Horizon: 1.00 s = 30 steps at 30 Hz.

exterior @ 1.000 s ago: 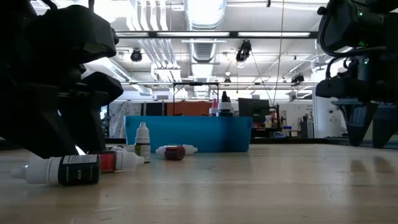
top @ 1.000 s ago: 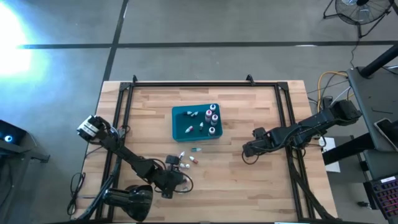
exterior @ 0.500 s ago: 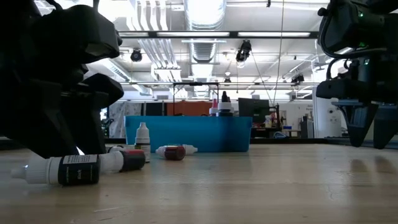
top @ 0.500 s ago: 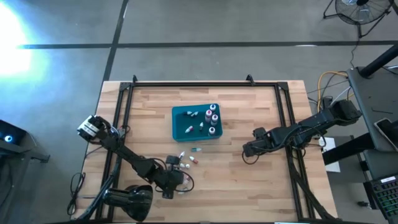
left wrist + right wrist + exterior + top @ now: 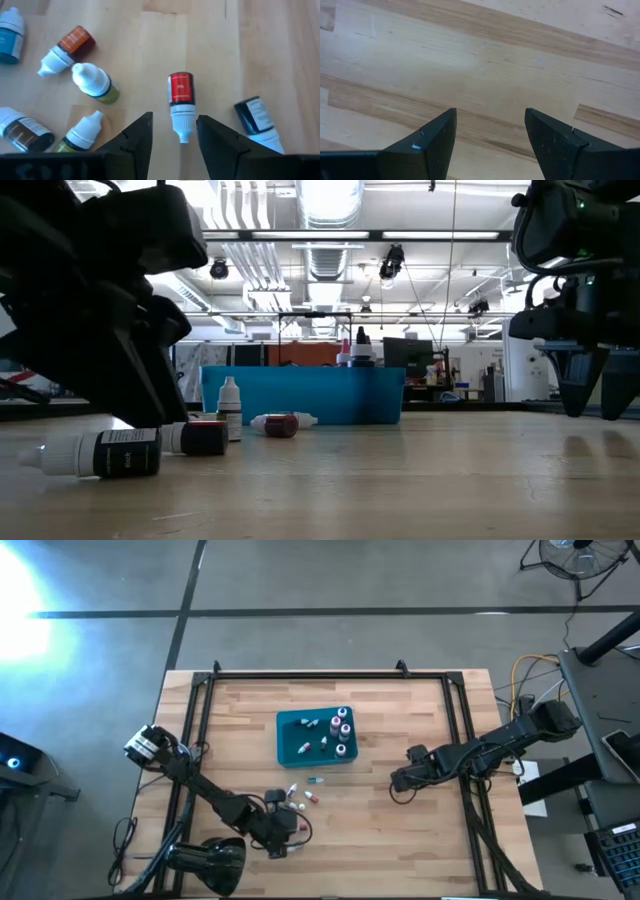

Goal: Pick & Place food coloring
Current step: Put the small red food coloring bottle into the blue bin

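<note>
Several tiny food coloring bottles lie on their sides on the wooden table, near my left gripper. In the left wrist view a red-labelled bottle lies with its white cap pointing between my open fingers, which stand on either side of it without touching. A dark blue bottle, an orange one and a yellow-green one lie around it. More bottles stand and lie in the teal bin. My right gripper is open and empty over bare wood at the right.
The teal bin stands at the table's middle, beyond the loose bottles. A black-labelled bottle lies nearest the low camera. A black frame runs along the table's far and side edges. Bare wood lies between the bin and my right gripper.
My left gripper has risen and tipped a little over the loose bottles. The small bottle beside it has turned about on the table. My right arm has kept still.
</note>
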Available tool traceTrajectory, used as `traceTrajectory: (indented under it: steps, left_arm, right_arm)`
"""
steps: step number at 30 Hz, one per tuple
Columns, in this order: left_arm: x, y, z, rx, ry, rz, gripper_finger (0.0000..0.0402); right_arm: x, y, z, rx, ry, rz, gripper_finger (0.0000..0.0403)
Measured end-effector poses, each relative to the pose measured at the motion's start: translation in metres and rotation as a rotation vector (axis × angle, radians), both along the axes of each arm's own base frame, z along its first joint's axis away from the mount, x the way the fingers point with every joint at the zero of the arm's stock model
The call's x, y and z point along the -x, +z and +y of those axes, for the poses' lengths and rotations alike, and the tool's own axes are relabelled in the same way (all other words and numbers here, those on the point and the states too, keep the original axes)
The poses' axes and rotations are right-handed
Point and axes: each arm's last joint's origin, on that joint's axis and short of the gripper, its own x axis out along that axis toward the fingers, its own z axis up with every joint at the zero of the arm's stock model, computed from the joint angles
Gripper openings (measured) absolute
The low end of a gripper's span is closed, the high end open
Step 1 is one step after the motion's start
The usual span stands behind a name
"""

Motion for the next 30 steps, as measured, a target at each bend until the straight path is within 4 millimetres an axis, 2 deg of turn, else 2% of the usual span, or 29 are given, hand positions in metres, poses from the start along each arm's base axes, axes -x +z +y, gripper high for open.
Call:
traceTrajectory:
  steps: [7, 17, 24, 30]
  left_arm:
    - [-0.004, -0.001, 0.001, 0.020, 0.020, -0.018, 0.0131]
    - [-0.008, -0.015, -0.002, 0.000, -0.003, -0.003, 0.0131]
    - [-0.009, -0.016, -0.001, -0.033, 0.001, -0.014, 0.0130]
    - [-0.007, -0.017, 0.001, -0.096, -0.045, 0.007, 0.0104]
  right_arm:
    - [0.000, 0.000, 0.000, 0.000, 0.000, 0.001, 0.0228]
    - [0.001, -0.001, 0.000, -0.001, 0.010, 0.005, 0.0228]
    - [0.001, -0.001, 0.000, 0.000, 0.015, 0.007, 0.0228]
    - [0.001, -0.001, 0.000, 0.000, 0.016, 0.007, 0.0228]
